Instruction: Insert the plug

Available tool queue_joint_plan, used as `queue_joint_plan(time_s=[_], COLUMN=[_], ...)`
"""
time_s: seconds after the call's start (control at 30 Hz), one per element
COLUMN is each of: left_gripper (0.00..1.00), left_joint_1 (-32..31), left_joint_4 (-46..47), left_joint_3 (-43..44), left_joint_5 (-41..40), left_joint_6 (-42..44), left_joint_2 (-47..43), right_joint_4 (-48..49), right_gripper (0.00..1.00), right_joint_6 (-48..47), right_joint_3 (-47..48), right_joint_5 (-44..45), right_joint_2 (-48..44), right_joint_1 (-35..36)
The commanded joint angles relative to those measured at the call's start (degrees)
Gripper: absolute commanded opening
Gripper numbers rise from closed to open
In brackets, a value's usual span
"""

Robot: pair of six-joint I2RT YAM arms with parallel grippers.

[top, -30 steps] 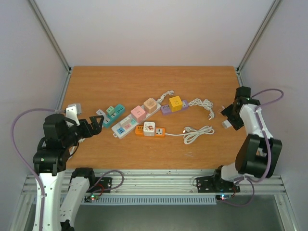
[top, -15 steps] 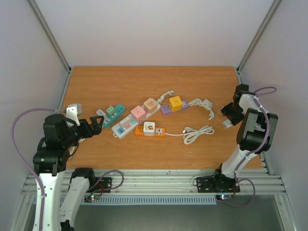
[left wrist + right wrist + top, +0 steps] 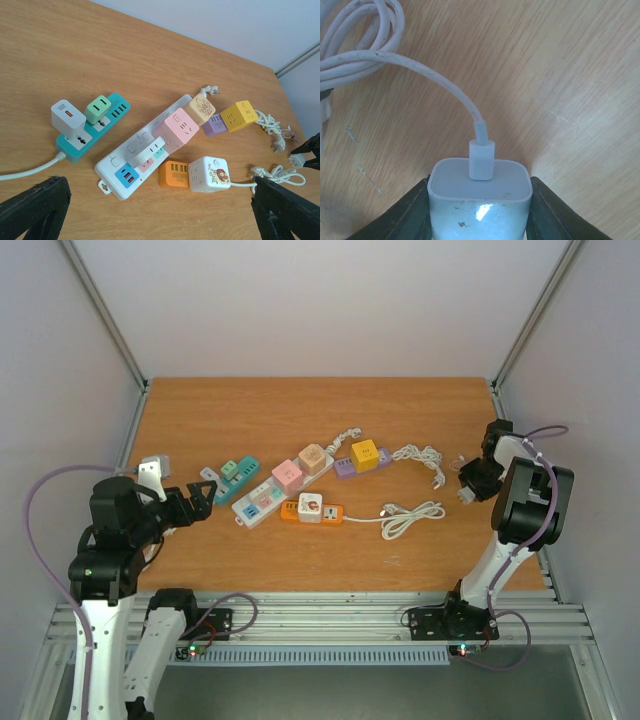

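Note:
The plug [image 3: 479, 200], a white charger block with a white cable [image 3: 420, 70] running out of its top, sits between the jaws of my right gripper [image 3: 479, 212]. Both black fingers [image 3: 410, 215] press its sides, so the gripper is shut on it. In the top view this happens at the table's right edge, plug [image 3: 466, 494] under the right gripper [image 3: 473, 483]. My left gripper [image 3: 198, 490] hovers open at the left, its fingers [image 3: 35, 205] wide apart and nothing between them, facing the cluster of power strips.
A teal strip [image 3: 92, 125] with a white adapter, a long white strip [image 3: 131, 165] carrying pink and beige cubes, an orange strip [image 3: 173, 174] with a white cube, and purple and yellow cubes [image 3: 239, 115] lie mid-table. White coiled cables [image 3: 412, 515] lie to their right.
The right arm came down closer to the table, and its jaws narrowed onto the white plug. The left arm stayed still.

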Motion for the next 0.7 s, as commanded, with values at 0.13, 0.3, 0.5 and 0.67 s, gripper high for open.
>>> queue_joint_plan(time_s=[0.13,0.3,0.5,0.67], left_gripper=[0.99,0.99,0.99,0.99], left_joint_1=[-0.2,-0.2,-0.2,-0.2], left_joint_4=[5.7,8.0,14.8,27.7], left_joint_3=[-1.5,-1.4,-2.4,-5.7], left_joint_5=[2.6,7.2,13.9,19.6], left_joint_6=[0.5,-1.0,-8.3,-21.4], left_joint_2=[-1.0,0.2,1.1,2.0], right_joint_4=[3.0,6.2,6.6,6.2], right_gripper=[0.32,0.33,0.35,0.35], right_joint_6=[0.5,2.9,6.6,11.3], right_joint_3=[-3.4,-8.3,-10.6,-11.3], right_joint_5=[-6.1,-19.4,-28.1,-28.7], right_joint_2=[-7.4,-18.0,-31.3,-39.6], right_joint_1=[0.0,1.4,6.5,13.7])
